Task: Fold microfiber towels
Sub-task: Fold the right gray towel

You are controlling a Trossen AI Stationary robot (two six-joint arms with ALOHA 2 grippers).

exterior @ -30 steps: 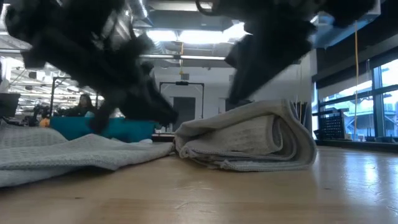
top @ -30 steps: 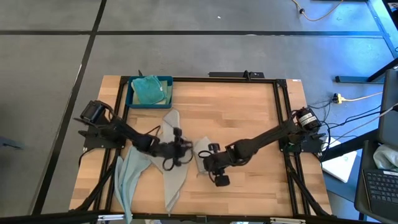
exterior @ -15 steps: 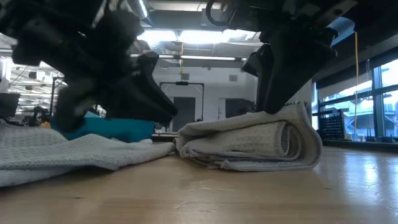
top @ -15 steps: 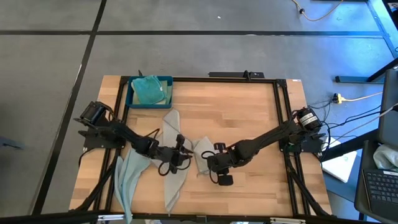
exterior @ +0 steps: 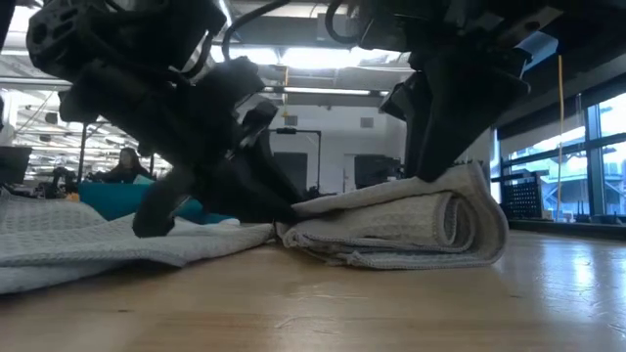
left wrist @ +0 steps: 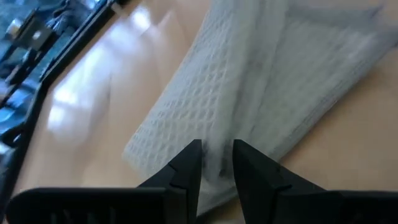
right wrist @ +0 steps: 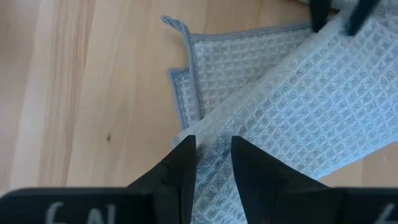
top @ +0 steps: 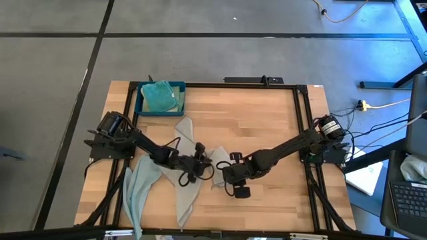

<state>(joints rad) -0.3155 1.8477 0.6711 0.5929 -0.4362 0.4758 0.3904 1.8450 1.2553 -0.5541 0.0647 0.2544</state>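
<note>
A light grey microfiber towel [top: 217, 160] lies folded in several layers at the table's middle, and the low view shows it as a thick roll [exterior: 391, 225]. My right gripper [right wrist: 211, 146] stands on its top from above, shut on it. My left gripper [left wrist: 217, 152] slants down at the towel's left end [exterior: 298, 210]. Its fingers are a narrow gap apart and nothing is pinched between them. A teal towel [top: 159, 97] lies in the dark blue tray [top: 140, 100]. My right gripper has the folded towel's doubled edge [right wrist: 205, 127] between its two fingers, with several layers there. The fingers come steeply from above, leaning toward the table's left. The towel rests on the table under them, its top [exterior: 460, 176] bulging beside the fingers. My left gripper is at the towel's left end; whether its fingertips [exterior: 291, 207] touch it, I cannot tell.
A second grey towel [top: 185, 190] and a paler one [top: 140, 190] lie spread at the near left, reaching the table's front edge. The tray stands at the far left corner. Bare wood fills the table's far middle and right [top: 267, 120].
My left gripper has moved toward the table's right and a little down, rolling as it went, from above the spread towel to the folded towel's left end. My right gripper has tipped slightly on the towel's top. The folded towel has stayed in place.
</note>
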